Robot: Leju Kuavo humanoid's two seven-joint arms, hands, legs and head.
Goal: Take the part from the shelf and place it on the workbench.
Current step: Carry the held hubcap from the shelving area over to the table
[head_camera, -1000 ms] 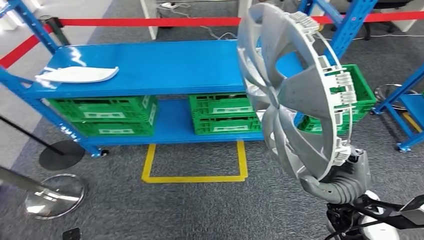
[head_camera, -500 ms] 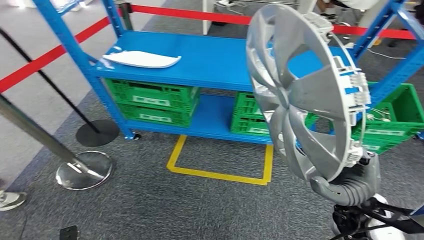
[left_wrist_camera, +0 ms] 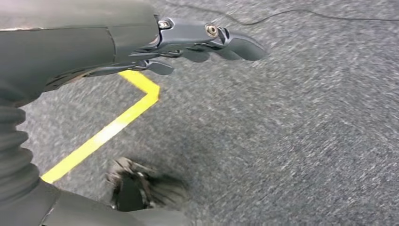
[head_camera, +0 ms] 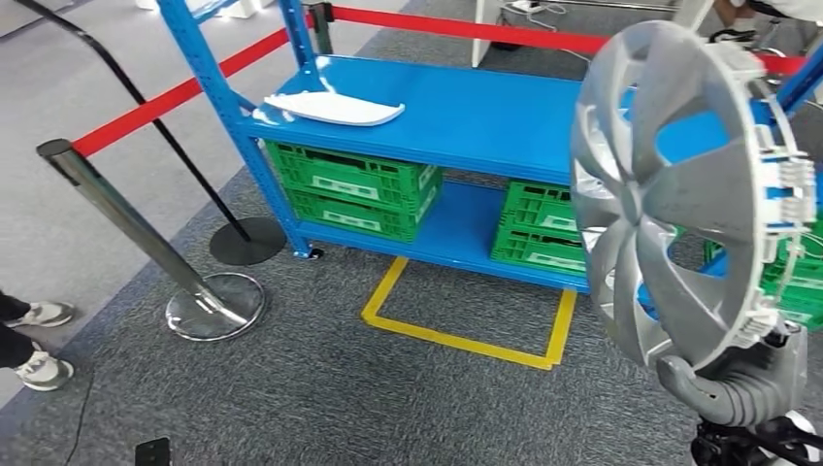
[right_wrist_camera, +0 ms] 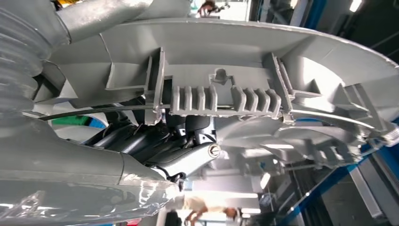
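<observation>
Carried upright in the right hand (head_camera: pixel 742 388): a silver wheel cover (head_camera: pixel 679 194), gripped at its lower rim, face turned toward the robot's left, well clear of the blue shelf rack (head_camera: pixel 466 121) behind; off the shelf already, so the first half of the task judged done. In the right wrist view, dark fingers (right_wrist_camera: pixel 155 141) curled behind the wheel cover's clipped rim (right_wrist_camera: pixel 226 101), pinching it against the thumb; hold looks firm, though the exact contact partly hidden by the rim's ribs. Left hand (left_wrist_camera: pixel 188 42) hanging low over grey carpet (left_wrist_camera: pixel 291 141), holding nothing; fingers stretched out and lying close together rather than splayed, none touching anything.

Still lying on the rack's upper board: a white flat panel (head_camera: pixel 335 107), untouched; below it green crates (head_camera: pixel 354 184) on the lower board; on the floor in front, a yellow taped square (head_camera: pixel 466 311). To the left, a chrome stanchion (head_camera: pixel 146 243) with red barrier tape (head_camera: pixel 146 107), and a person's shoes (head_camera: pixel 39 340) at the picture's edge.

No workbench to be seen from here; remaining, by judgement: turning or walking to the bench, lowering the cover, laying it flat and letting go. Worth minding: the large disc hides much of the right side of the head view, and a one-edge grip could let it swing.
</observation>
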